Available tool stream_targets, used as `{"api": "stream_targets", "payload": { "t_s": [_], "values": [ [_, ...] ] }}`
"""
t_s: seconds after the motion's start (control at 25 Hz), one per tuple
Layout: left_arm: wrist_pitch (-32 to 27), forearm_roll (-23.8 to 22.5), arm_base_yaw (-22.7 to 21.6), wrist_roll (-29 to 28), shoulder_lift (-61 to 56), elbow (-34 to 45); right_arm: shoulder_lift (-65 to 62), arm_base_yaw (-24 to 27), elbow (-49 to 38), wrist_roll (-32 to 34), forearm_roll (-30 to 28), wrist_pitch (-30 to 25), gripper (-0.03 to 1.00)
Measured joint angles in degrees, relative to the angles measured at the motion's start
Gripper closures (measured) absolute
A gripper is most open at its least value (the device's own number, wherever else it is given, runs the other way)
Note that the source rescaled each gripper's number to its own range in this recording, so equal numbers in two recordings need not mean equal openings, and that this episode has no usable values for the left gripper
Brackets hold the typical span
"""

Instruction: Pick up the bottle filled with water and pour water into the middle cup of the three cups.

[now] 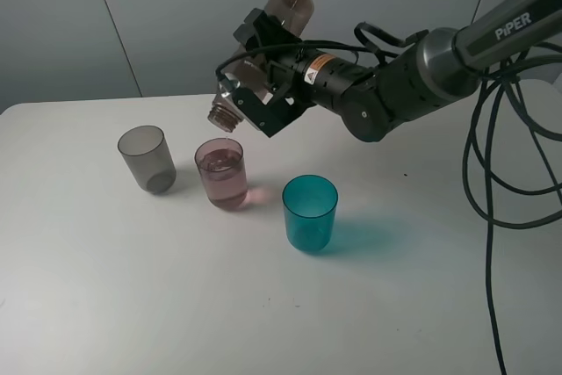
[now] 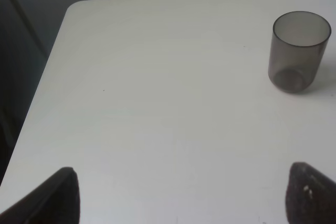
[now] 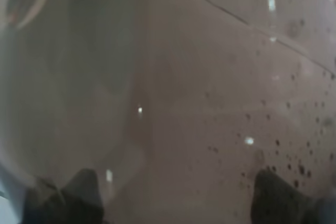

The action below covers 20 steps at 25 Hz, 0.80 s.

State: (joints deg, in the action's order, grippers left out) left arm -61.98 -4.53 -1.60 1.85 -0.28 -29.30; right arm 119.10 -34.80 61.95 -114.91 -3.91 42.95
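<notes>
Exterior high view shows my right gripper (image 1: 263, 76) clamped around the bottle (image 1: 291, 4). The bottle hangs tipped over in the air with its neck slanting down, and its mouth sits just above and behind the middle cup (image 1: 221, 177), not touching it. That pink cup holds water (image 1: 223, 189) and stands on the table (image 1: 105, 287) between the grey cup (image 1: 146, 157) and the teal cup (image 1: 309, 211).

My right wrist camera gives only the bottle's smoky wall up close, speckled with droplets, with my dark fingertips (image 3: 79, 195) at its edge. My left wrist camera alone shows my left gripper (image 2: 186, 203). It is spread wide and holds nothing over the table, with the grey cup standing beyond its tips.
</notes>
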Motion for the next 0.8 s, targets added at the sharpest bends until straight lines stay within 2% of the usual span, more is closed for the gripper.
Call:
{"api": "stream_targets", "payload": {
  "t_s": [0.12, 0.28, 0.56, 0.8],
  "values": [
    [0.00, 0.00, 0.00, 0.00, 0.00, 0.00, 0.00, 0.00, 0.00, 6.41, -0.14, -1.99, 0.97],
    [0.00, 0.00, 0.00, 0.00, 0.00, 0.00, -0.60, 0.00, 0.00, 18.54, 0.20, -3.35, 0.97],
    [0.00, 0.00, 0.00, 0.00, 0.00, 0.00, -4.70, 0.00, 0.00, 44.59, 0.51, -3.62, 0.97],
    [0.00, 0.00, 0.00, -0.10, 0.00, 0.00, -8.84, 0.78, -1.56, 70.53, -0.18, -2.81, 0.97]
  ]
}}
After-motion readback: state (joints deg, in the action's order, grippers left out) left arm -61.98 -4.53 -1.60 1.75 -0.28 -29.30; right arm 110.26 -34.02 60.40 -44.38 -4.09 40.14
